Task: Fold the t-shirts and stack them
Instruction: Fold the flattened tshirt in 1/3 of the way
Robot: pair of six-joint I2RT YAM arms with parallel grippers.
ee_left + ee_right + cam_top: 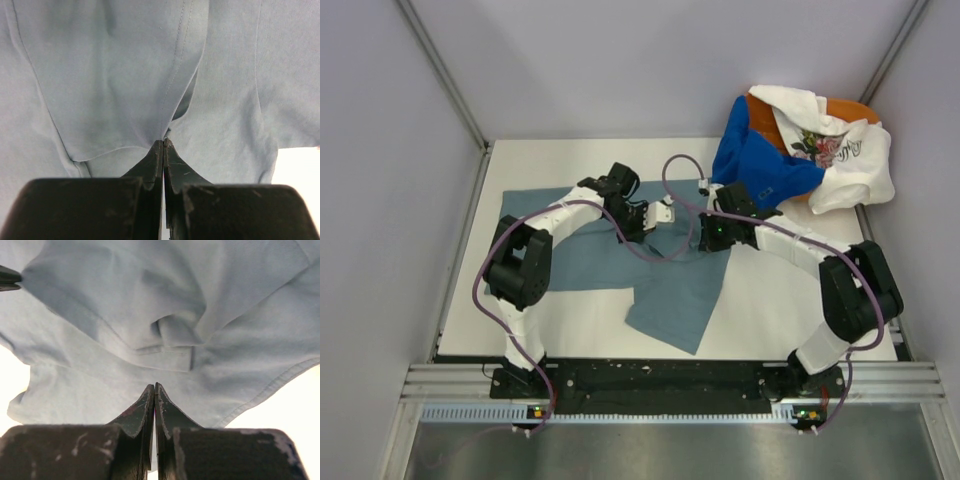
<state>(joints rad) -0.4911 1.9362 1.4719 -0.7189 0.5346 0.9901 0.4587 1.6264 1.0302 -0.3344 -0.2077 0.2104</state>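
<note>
Spread t-shirt on table centre-left, other t-shirts heaped behind — far right corner

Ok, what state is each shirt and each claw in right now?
slate-blue t-shirt: on the table, partly folded, middle bunched.
royal blue t-shirt: crumpled at the far right corner, unfolded.
white floral t-shirt: crumpled, lying over the royal blue one.
orange t-shirt: mostly hidden beneath those two.
left claw: shut on the slate-blue t-shirt.
right claw: shut and empty, just above the slate-blue t-shirt.

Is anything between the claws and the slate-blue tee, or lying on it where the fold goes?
Nothing visible. The left claw is shut directly on the slate-blue tee; the right claw is shut and empty, just above it. The royal blue tee, white floral tee and orange tee are heaped at the far right corner, not on it.
</note>
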